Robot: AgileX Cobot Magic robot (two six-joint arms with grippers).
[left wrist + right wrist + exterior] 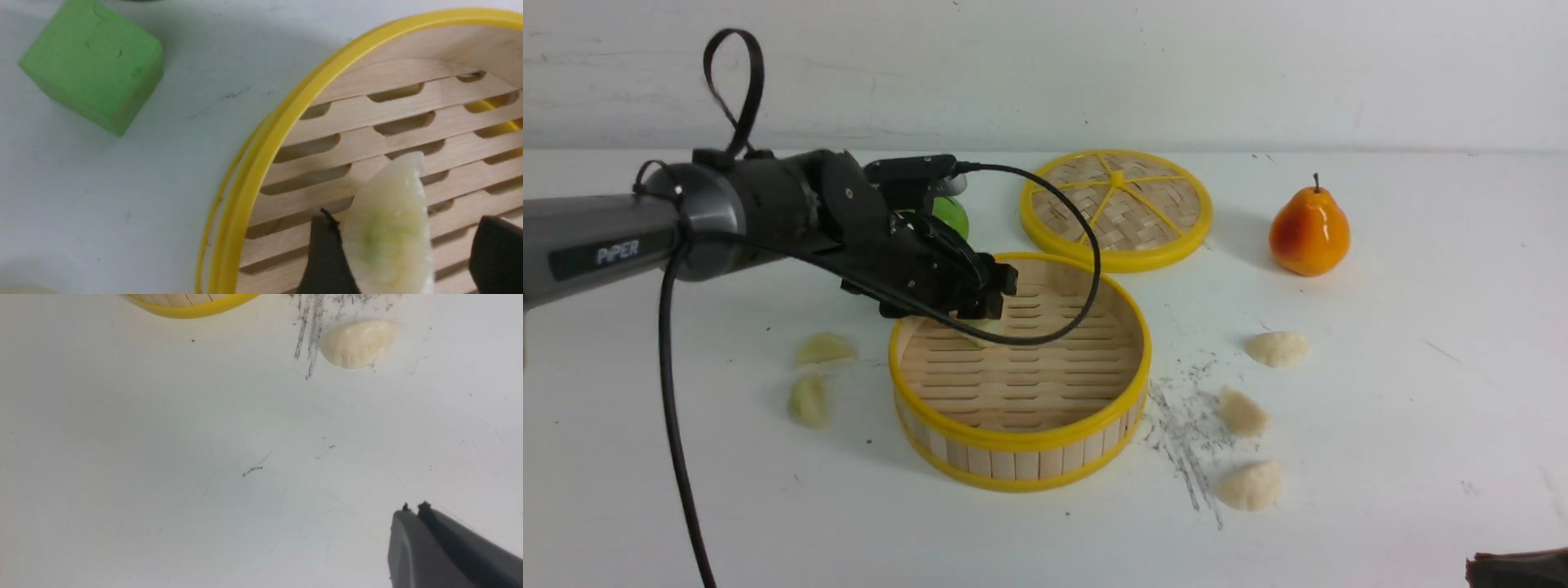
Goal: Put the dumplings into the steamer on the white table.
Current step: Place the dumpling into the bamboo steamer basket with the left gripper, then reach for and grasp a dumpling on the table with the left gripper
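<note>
A: Where's the dumpling (388, 232)?
B: Inside the steamer (1023, 445), leaning on one finger of the left gripper (995, 296), whose jaws stand apart.
A: Others?
B: Two dumplings (823, 349) left of the steamer, three right of it. The right gripper (414, 507) is pinched closed, empty.

The steamer (1021, 441) sits centre, lid (1116, 208) behind it, pear (1309, 233) far right, two dumplings (823, 349) left, three right.

Surfaces as seen: round shallow bamboo steamer (1013, 464), pale matt wooden slats and strips, glossy yellow rims; flat woven bamboo lid (1116, 204), matt weave; orange-red pear (1309, 233), smooth and glossy; pale crescent dumpling (388, 237), smooth, translucent, faintly shiny; green block (92, 65), matt, dimpled, foam-like; white table (1380, 506), matt, scuffed.
</note>
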